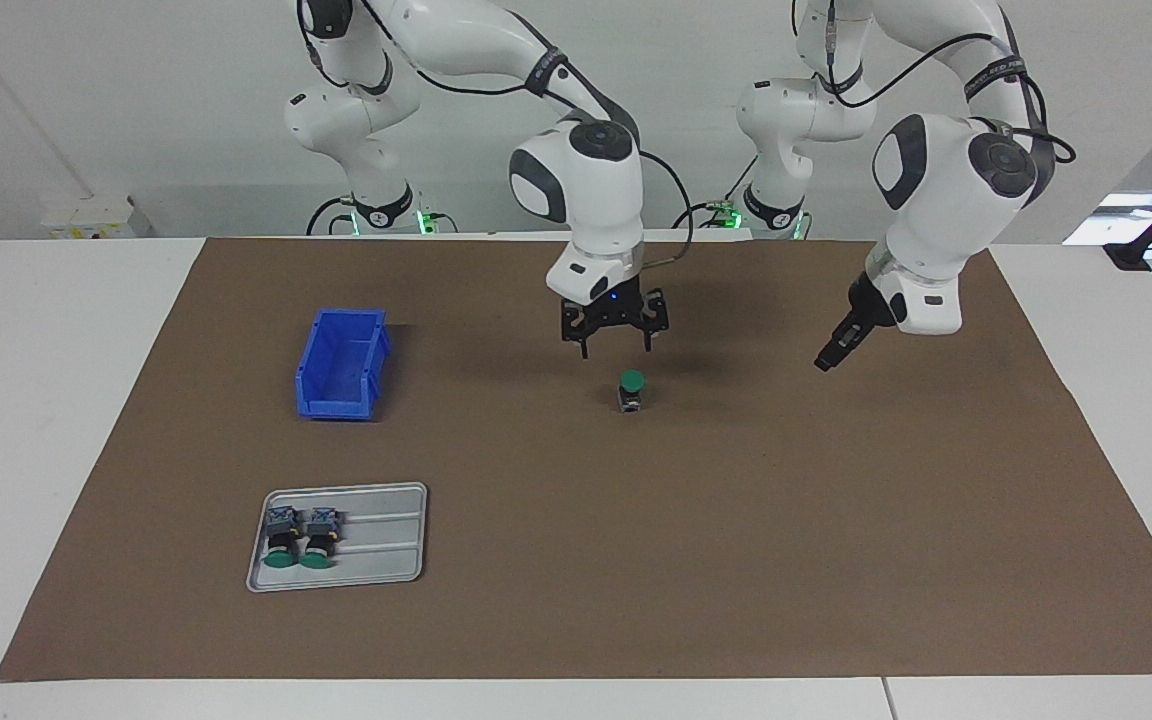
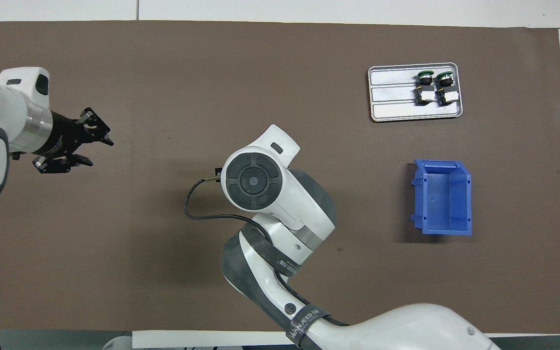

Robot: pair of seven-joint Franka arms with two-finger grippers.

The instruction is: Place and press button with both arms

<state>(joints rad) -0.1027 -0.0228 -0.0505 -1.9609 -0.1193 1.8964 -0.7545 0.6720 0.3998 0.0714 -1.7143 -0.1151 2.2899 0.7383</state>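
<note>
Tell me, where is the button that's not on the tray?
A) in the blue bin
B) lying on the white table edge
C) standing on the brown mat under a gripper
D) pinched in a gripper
C: the button stands upright on the mat, green cap up, just below the right gripper, whose fingers hang apart above it without touching.

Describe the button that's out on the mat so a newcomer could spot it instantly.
Start at the brown mat, near its middle, under the right gripper hanging there. The button stands alone and upright on the mat, green cap on top. The two other buttons lie on their sides in the grey tray, farther from the robots, toward the right arm's end.
</note>
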